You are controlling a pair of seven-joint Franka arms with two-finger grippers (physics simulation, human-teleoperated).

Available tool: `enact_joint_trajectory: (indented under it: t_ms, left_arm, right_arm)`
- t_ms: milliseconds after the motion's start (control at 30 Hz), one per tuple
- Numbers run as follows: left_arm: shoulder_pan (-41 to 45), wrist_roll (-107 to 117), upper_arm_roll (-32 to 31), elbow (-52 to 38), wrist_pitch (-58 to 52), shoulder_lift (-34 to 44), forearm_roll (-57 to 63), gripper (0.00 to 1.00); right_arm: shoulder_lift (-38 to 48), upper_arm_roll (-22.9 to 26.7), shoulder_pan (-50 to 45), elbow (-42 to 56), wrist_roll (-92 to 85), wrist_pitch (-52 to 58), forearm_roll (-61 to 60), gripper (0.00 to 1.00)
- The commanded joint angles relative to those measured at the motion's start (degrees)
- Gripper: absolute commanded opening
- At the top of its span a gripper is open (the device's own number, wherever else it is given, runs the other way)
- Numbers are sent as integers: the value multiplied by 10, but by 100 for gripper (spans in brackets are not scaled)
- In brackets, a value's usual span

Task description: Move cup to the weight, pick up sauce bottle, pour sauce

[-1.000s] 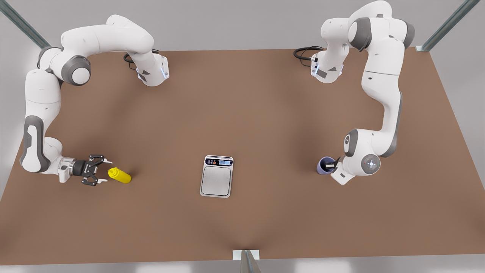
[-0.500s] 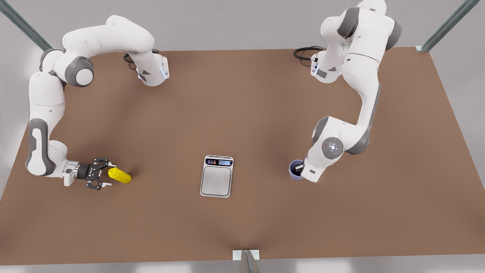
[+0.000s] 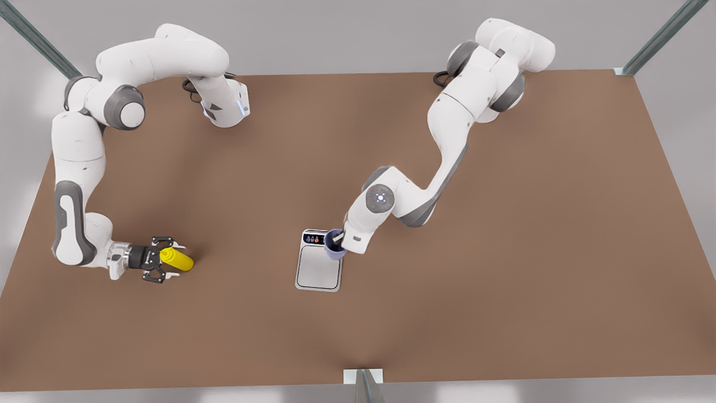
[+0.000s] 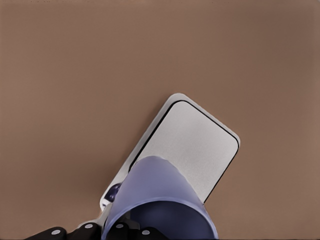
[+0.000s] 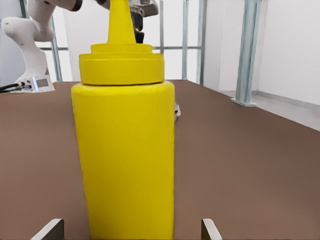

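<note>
Where plate lies flat — round cup (image 3: 334,250).

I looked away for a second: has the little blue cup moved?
Yes. The cup, shut in the left gripper, travelled toward the front view's left, reaching the scale.

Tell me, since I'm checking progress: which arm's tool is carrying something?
The left tool, holding the cup over the weight. The right tool only straddles the sauce bottle, open.

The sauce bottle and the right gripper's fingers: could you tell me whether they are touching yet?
Apart. The right wrist view shows the sauce bottle standing between the right gripper's fingertips, with table visible either side.
</note>
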State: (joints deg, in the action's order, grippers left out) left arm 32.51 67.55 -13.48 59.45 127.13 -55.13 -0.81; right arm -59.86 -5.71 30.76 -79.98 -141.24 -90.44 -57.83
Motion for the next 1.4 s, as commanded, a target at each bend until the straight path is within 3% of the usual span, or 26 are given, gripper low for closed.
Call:
enact_joint_trajectory:
  t_ms: [0, 167, 267, 433, 467, 600, 733, 767, 800, 867, 933, 1100, 1267, 1367]
  left_arm:
    - [0, -2, 0, -5, 22, -7, -9, 21]
    - [7, -5, 0, -5, 60, -22, 8, 21]
    - [25, -4, 6, -5, 72, -33, 8, 21]
    - [25, -1, 7, -5, 73, -37, 8, 21]
    - [23, -1, 7, -5, 80, -37, 7, 21]
    - [23, 0, 13, -5, 95, -41, 7, 21]
    - [25, -1, 13, -5, 95, -44, 7, 21]
    - [25, -1, 13, -4, 95, -44, 7, 39]
    - [24, -1, 13, -4, 95, -44, 7, 65]
    - [25, -1, 13, -4, 95, -44, 8, 98]
    - [25, -4, 13, -4, 95, -44, 7, 100]
    - [25, -6, 13, -4, 95, -44, 8, 100]
    - [25, -4, 13, -4, 95, -43, 8, 100]
    - [25, -1, 14, -4, 95, -39, 7, 100]
  right_arm:
    - [0, 0, 0, 0, 0, 0, 0, 100]
    - [1, 0, -3, -4, 17, 0, -1, 100]
    - [1, 0, -3, -4, 24, 1, -1, 81]
    - [3, 0, -10, -12, 24, 3, -2, 81]
    - [3, 0, -11, -12, 23, 3, -2, 70]
    - [3, 0, -14, -13, 24, 3, -2, 53]
    - [3, 0, -15, -12, 28, 3, -2, 46]
    - [5, 0, -16, -12, 30, 3, -2, 45]
    - [9, 0, -16, -11, 40, 3, 0, 45]
    - [45, 2, -28, -6, 84, 5, 9, 45]
    - [90, -1, -45, 3, 160, 5, 47, 45]
    - [105, 6, -160, 113, 330, -12, 101, 45]
    - [147, 6, -236, 106, 410, -77, 155, 45]
    - [156, 66, -314, 102, 420, -99, 156, 45]
